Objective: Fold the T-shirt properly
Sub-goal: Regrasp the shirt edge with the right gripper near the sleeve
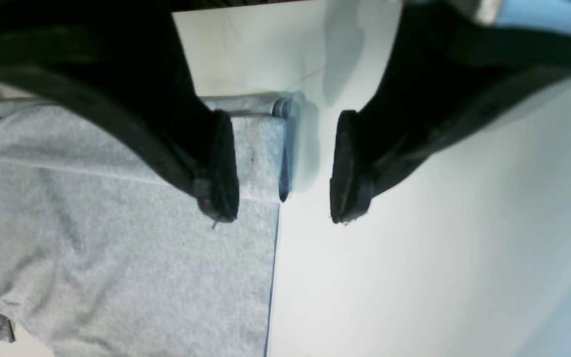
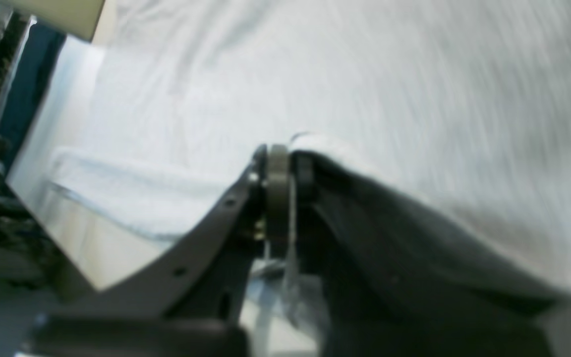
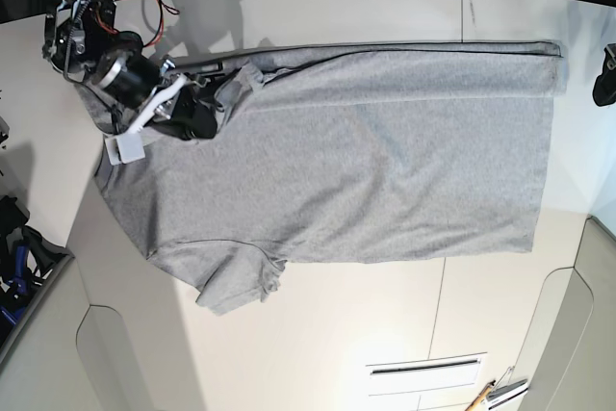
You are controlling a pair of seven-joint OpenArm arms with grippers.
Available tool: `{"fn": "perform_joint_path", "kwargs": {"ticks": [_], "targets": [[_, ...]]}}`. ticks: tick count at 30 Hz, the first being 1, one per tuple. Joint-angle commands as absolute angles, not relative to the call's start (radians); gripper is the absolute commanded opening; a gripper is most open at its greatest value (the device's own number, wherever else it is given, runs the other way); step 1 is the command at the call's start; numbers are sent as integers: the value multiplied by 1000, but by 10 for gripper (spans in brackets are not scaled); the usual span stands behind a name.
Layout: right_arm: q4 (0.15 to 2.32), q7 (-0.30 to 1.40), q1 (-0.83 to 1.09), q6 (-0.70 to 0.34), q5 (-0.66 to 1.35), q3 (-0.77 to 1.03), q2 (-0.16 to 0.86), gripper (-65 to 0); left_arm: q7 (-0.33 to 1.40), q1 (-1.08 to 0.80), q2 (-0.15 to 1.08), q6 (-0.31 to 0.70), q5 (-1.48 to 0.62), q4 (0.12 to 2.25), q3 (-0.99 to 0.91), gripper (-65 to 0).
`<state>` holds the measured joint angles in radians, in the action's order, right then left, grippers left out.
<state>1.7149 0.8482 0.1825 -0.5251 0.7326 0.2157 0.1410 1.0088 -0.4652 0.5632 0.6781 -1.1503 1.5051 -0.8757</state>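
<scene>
Along the near edge of the white table (image 3: 318, 334), bare surface and the lower sleeve of the T-shirt (image 3: 366, 161) are showing; the sleeve is lying rumpled toward the near-left part of the tabletop. The grey shirt is spreading flat across the middle, plain side up, its hem running along the right side and reaching toward the far-right corner. There, the left gripper (image 1: 285, 163) is hovering with its jaws spread apart, one pad over the doubled hem corner and the other over bare table, holding nothing. Near the far-left corner, the right gripper (image 2: 285, 198) is pinching a raised fold of cloth at the collar-and-shoulder end, its jaws pressed together on the fabric.

The risk I am seeing: only one end is being held, so pulling now could drag the shirt askew and bunch the loose sleeve. The left jaws may also be closing beside the hem rather than on it, catching one layer or none.
</scene>
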Motion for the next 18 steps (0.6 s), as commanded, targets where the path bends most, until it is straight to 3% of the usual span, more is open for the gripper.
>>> {"fn": "perform_joint_path", "kwargs": {"ticks": [1,10,12,14,18], "targets": [[1730,818,147,-532,726,193,146,-650,995,-466,588,693,-1171,1519,-885,-319],[1728,692,17,-511,429,42,146,-639,995,-466,588,693,-1170,1519,-885,-319],[1728,692,5,-496,401,42,147,-480,995,-466,588,693,-1170,1519,-885,-318],[1728,692,2,-476,372,42,147,-366,995,-466,588,693,-1170,1519,-885,-319],[1728,697,4,-467,340,54,147,-340,995,-466,588,693,-1171,1519,-885,-318]]}}
